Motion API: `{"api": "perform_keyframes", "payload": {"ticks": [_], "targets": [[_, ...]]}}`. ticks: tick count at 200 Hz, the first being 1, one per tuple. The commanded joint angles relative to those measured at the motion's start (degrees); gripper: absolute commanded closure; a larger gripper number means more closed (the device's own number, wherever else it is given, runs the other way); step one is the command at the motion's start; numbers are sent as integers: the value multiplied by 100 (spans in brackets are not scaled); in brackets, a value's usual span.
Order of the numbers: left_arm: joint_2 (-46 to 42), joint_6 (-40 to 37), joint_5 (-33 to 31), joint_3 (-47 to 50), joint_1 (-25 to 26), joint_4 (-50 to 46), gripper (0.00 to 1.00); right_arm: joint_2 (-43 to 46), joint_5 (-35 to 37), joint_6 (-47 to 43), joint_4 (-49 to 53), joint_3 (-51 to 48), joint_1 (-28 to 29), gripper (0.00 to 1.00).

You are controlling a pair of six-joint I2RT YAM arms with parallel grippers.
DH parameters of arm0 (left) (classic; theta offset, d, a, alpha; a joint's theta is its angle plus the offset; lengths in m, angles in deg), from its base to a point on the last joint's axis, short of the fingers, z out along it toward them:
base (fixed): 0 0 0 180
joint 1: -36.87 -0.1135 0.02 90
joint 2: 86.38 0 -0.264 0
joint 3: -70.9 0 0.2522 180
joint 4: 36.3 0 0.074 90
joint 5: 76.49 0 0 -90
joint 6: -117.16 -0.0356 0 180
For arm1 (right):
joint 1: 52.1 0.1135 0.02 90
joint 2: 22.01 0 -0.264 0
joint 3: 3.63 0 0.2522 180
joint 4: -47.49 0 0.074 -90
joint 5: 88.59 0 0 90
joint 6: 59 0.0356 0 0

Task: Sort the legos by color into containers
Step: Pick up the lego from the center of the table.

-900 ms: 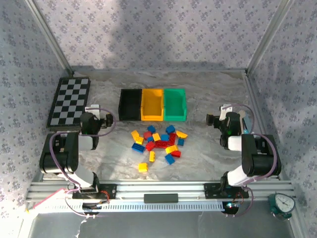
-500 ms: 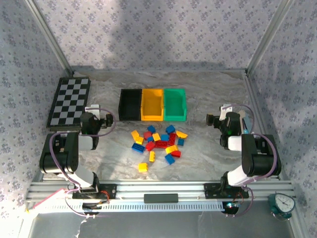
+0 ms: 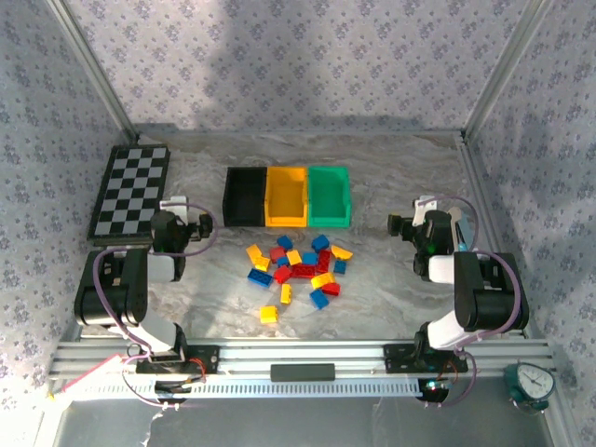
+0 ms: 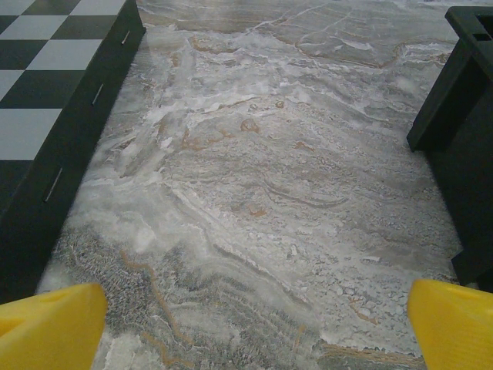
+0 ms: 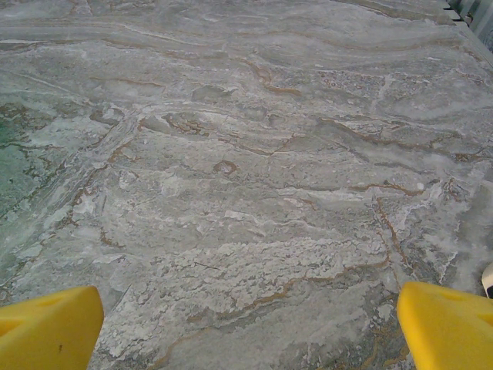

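Several red, yellow and blue legos [image 3: 296, 270] lie in a loose heap on the marble table, midway between the arms. Behind the heap stand three containers in a row: black [image 3: 244, 196], yellow [image 3: 286, 196] and green [image 3: 329, 196]. My left gripper [image 3: 170, 216] rests low to the left of the heap, and my right gripper [image 3: 430, 222] to its right. In the left wrist view the left gripper [image 4: 258, 327] is open, its yellow fingertips [image 4: 50, 327] wide apart over bare marble, the black container [image 4: 462, 116] at the right. The right gripper [image 5: 250, 327] is open too, over bare marble.
A black-and-white checkerboard [image 3: 130, 191] lies at the far left, close to my left gripper, and shows as checkerboard [image 4: 38, 77] in the left wrist view. Patterned walls close in the table. A metal rail [image 3: 298, 358] runs along the front, with a gauge [image 3: 531, 382] at its right.
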Motion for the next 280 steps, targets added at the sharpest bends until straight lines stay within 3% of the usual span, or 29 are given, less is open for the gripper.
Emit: {"api": "perform_keyframes", "payload": {"ticks": [1, 280], "targets": [[-42, -72, 125, -113, -25, 39, 0, -63, 87, 40, -104, 101, 31, 0], [-45, -73, 125, -111, -26, 39, 0, 37, 228, 6, 24, 136, 105, 0]]}}
